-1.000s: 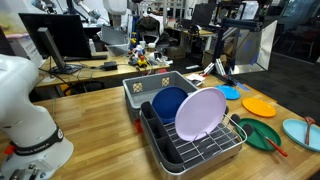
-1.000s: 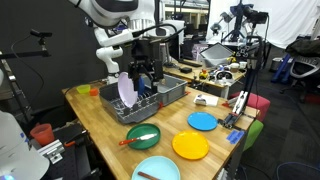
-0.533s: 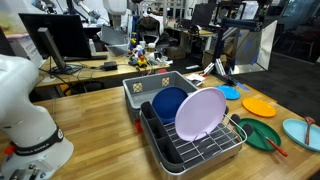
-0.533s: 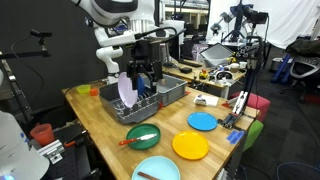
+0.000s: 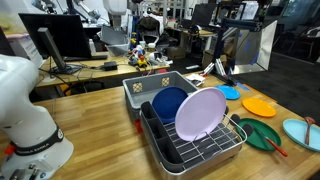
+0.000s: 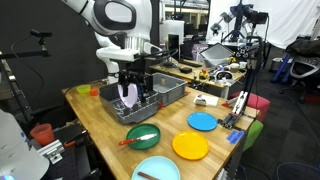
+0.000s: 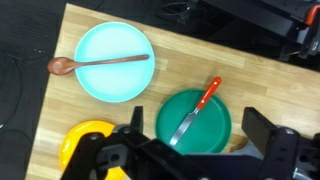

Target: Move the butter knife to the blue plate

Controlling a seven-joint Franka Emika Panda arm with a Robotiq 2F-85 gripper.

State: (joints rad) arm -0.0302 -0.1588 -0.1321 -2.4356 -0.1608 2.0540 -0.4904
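Note:
The butter knife (image 7: 196,110), with an orange-red handle and a silver blade, lies slanted on a dark green plate (image 7: 215,135). It shows in both exterior views (image 5: 268,142) (image 6: 134,140). The blue plate (image 6: 203,121) (image 5: 232,92) lies flat and empty on the wooden table, out of the wrist view. My gripper (image 7: 195,158) is open and empty. It hangs high above the green plate, with the knife seen between its fingers. In an exterior view the gripper (image 6: 131,92) is by the dish rack.
A dish rack (image 5: 190,140) holds an upright navy plate (image 5: 168,102) and a lavender plate (image 5: 200,113). An orange plate (image 6: 190,146) (image 7: 85,140) and a pale teal plate (image 7: 115,60) with a wooden spoon (image 7: 95,63) lie near the table edge. A grey bin (image 5: 150,88) stands behind the rack.
In an exterior view the arm has swung and the gripper has moved a little left and lower by the rack. The plates and the knife have not moved.

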